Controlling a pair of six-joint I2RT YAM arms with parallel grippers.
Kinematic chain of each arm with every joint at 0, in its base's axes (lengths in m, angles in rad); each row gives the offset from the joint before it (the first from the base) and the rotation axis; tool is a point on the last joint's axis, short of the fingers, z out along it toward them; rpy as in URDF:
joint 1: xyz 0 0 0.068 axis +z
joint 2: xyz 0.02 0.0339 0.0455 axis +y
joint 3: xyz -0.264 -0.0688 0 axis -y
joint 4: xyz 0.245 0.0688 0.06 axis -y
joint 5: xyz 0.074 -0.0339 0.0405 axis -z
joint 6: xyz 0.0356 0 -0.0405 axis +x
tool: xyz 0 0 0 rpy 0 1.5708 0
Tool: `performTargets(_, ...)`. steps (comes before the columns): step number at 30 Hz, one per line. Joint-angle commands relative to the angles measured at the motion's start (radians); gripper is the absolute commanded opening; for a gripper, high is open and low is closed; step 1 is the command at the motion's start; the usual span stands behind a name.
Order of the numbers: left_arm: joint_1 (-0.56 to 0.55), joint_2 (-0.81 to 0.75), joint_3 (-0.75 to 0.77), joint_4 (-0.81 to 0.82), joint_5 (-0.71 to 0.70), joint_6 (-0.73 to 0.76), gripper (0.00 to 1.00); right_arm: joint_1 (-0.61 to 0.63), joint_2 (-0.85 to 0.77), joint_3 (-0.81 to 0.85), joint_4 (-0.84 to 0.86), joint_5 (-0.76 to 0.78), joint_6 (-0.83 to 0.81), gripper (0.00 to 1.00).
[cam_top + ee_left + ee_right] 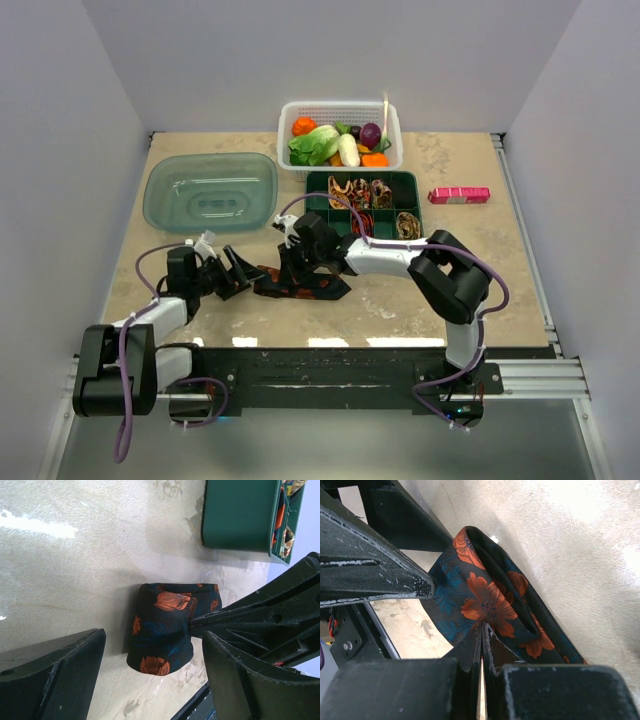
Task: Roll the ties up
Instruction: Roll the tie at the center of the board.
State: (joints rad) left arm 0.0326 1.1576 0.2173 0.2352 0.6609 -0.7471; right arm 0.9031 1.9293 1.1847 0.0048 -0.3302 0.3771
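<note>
Black tie (162, 630) w/ orange flowers, part-rolled, L hand (152, 647) wide open, R hand (482, 626) shut against it

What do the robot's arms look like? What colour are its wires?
The left arm and right arm are white tubes with chunky black joints. A purple cable loops along each. The left gripper and right gripper have black fingers, scuffed pale.

The tie (162, 630) is smooth woven cloth with a faint sheen. The desk (75, 570) looks like mottled stone, glossy under the lights. The jaws are matt black plastic, scuffed at the edges.
</note>
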Motion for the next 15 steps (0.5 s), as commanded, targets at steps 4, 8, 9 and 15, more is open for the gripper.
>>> performTargets(4,0.003,0.077,-0.055,0.179,0.06,0.008,0.78,0.007,0.039,-0.011,-0.02,0.049,-0.026,0.0)
performTargets(8,-0.011,0.125,-0.067,0.248,0.094,-0.006,0.75,0.006,0.039,-0.014,-0.023,0.054,-0.026,0.0)
performTargets(9,-0.019,0.146,-0.065,0.265,0.098,-0.003,0.74,0.007,0.039,-0.014,-0.023,0.054,-0.027,0.0)
performTargets(15,-0.092,0.229,-0.052,0.326,0.103,-0.004,0.66,0.007,0.039,-0.011,-0.02,0.057,-0.023,0.0)
